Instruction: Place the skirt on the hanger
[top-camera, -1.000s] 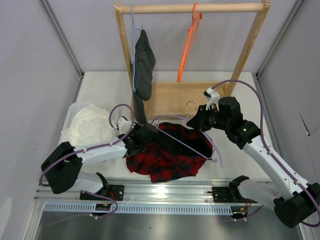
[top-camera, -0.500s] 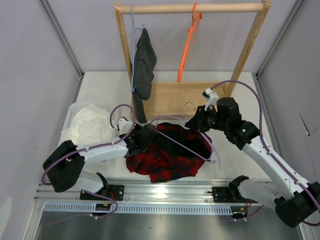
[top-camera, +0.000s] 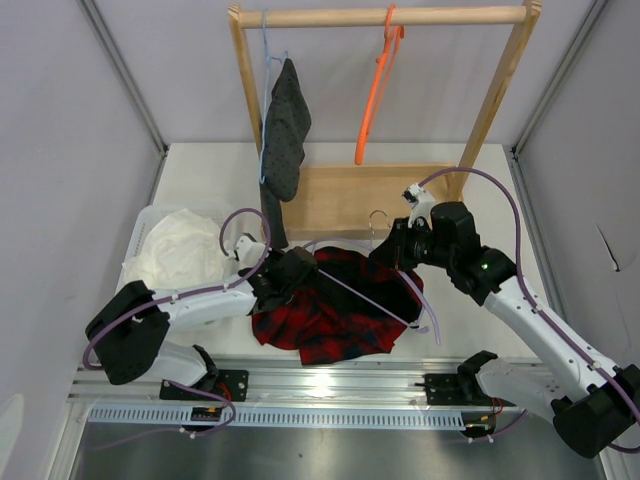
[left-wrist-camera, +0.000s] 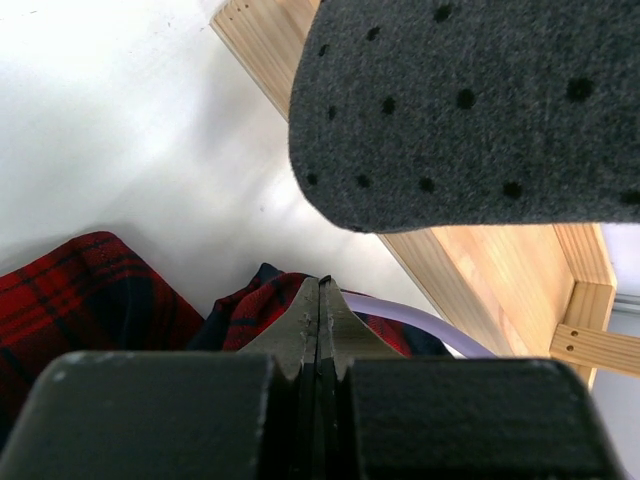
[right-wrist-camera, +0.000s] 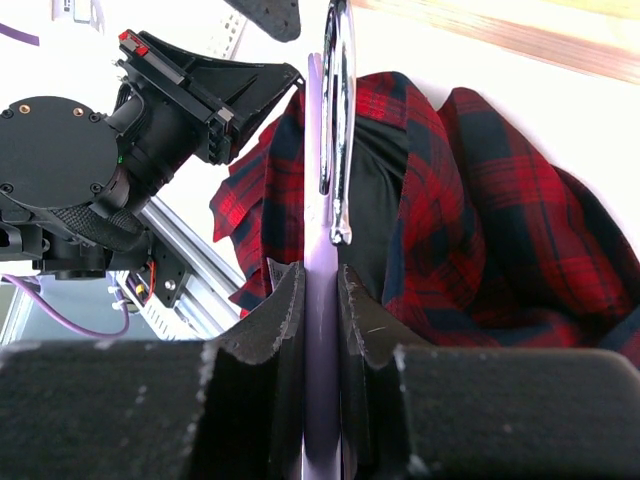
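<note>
**While the hanger lies over the skirt, both tools are clenched**

Since the next move is to get cloth onto the bar, what matters most is how the two things cross. The skirt (top-camera: 330, 322) lies bunched on the tabletop (top-camera: 205, 180), low in the middle of the top view. The hanger (top-camera: 365, 298) lies on top of it. Its long lilac bar slants from the upper left to the lower right, right across the red and black cloth.

The right tool (top-camera: 392, 250) sits at the upper right edge of the skirt. It grips the hanger close under the silver hook, and the right wrist view shows the lilac strip squeezed between its fingers (right-wrist-camera: 285, 300).

The left tool (top-camera: 298, 268) is at the upper left edge of the skirt, close to the bar's upper end, so it is the one nearer to the loose cloth. Its fingers (left-wrist-camera: 305, 320) are pressed tight together. I cannot tell if a bit of skirt is caught between them, but the cloth is right at the tips.

Next to the frame from a second ago, the right tool has slid a little with the hanger, and the left tool has stayed about where it was. The skirt looks about the same.
</note>
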